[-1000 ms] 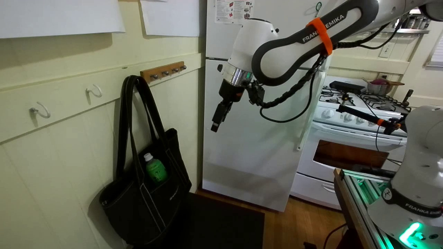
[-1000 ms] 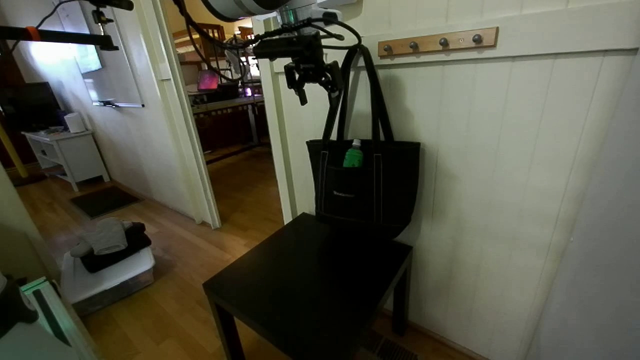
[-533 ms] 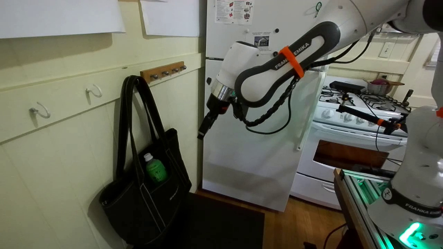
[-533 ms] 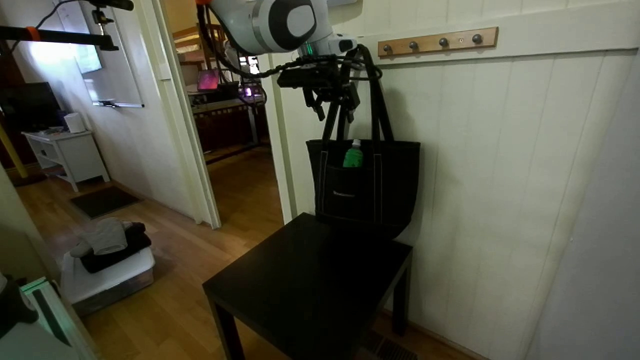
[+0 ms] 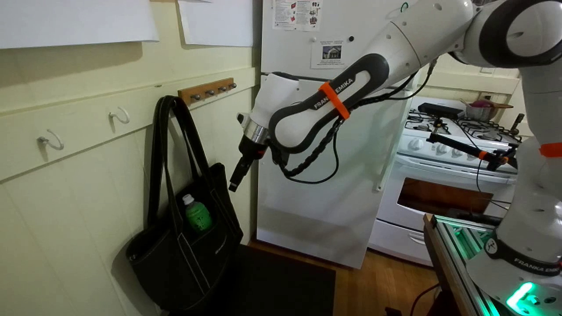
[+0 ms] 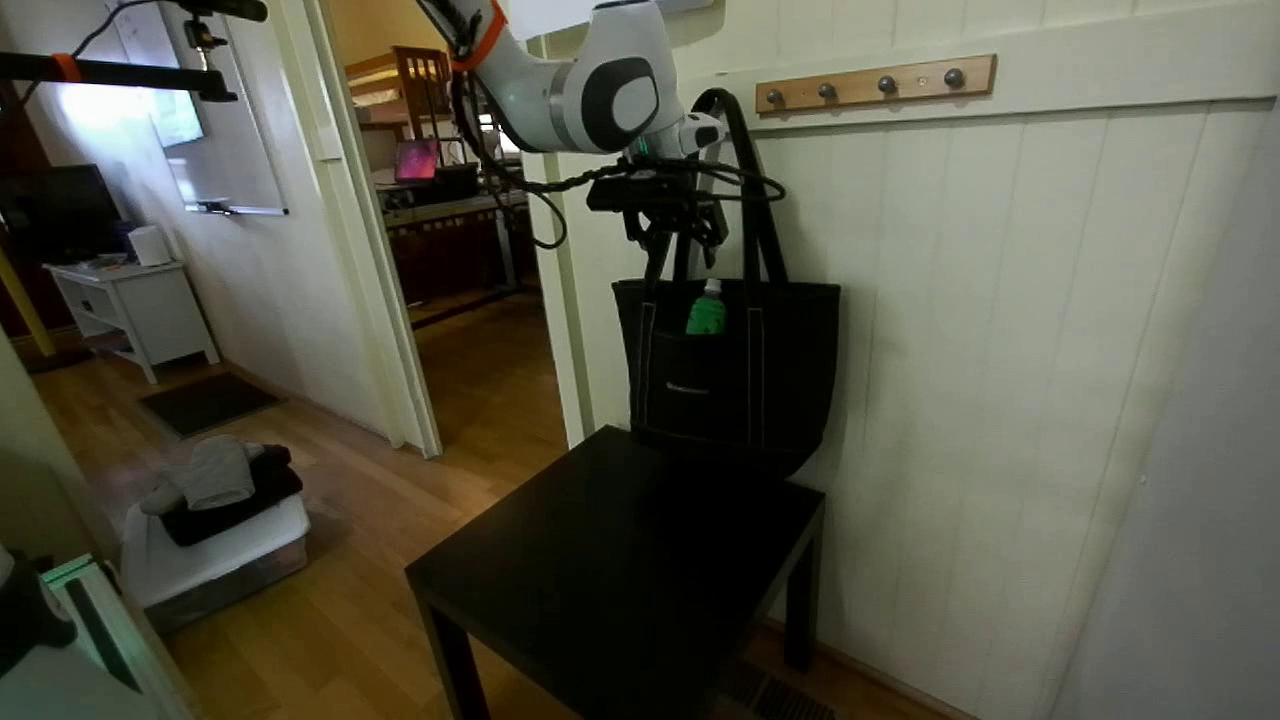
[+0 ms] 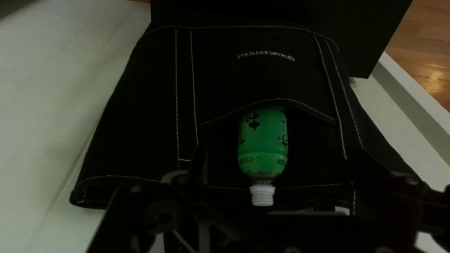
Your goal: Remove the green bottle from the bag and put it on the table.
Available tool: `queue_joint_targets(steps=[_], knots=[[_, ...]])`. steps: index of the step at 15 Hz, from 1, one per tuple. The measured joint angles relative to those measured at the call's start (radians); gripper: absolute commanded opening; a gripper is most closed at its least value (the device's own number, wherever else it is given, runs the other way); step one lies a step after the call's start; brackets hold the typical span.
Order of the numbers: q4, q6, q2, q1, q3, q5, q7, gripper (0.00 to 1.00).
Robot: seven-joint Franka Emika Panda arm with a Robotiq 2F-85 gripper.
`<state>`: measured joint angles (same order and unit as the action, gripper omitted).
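Green btl (image 7: 263,144) in frt pkt (image 7: 263,79) of bag (image 6: 795,360), spread gripper (image 5: 233,186) near.

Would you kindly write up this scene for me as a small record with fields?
Bag: black, upright against the wall
Green bottle: lower part in the bag's front pocket, white cap showing
Gripper: open, nothing held, apart from the bottle
Table: dark, flat-topped; whether the bag touches it is unclear
Bottle removal: not yet done
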<state>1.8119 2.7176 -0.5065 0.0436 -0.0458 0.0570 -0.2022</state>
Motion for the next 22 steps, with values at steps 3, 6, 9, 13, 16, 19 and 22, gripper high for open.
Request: queue_joint_targets(steps=[3,6,9,13,16,19,22], knots=[[-0.084,0.0,-0.077,0.003,-0.014,0.0,-0.014,1.0],[-0.165,0.0,-0.144,0.003,-0.022,-0.004,-0.021,1.0],[-0.242,0.0,-0.206,0.001,-0.028,-0.01,-0.024,1.0],[-0.331,0.0,-0.28,0.0,-0.038,-0.01,-0.032,1.0],[-0.396,-0.002,-0.33,0.0,-0.047,-0.01,-0.041,1.0],[-0.457,-0.01,-0.373,0.0,-0.054,-0.011,-0.055,1.0],[-0.514,-0.017,-0.411,-0.001,-0.057,-0.015,-0.064,1.0]])
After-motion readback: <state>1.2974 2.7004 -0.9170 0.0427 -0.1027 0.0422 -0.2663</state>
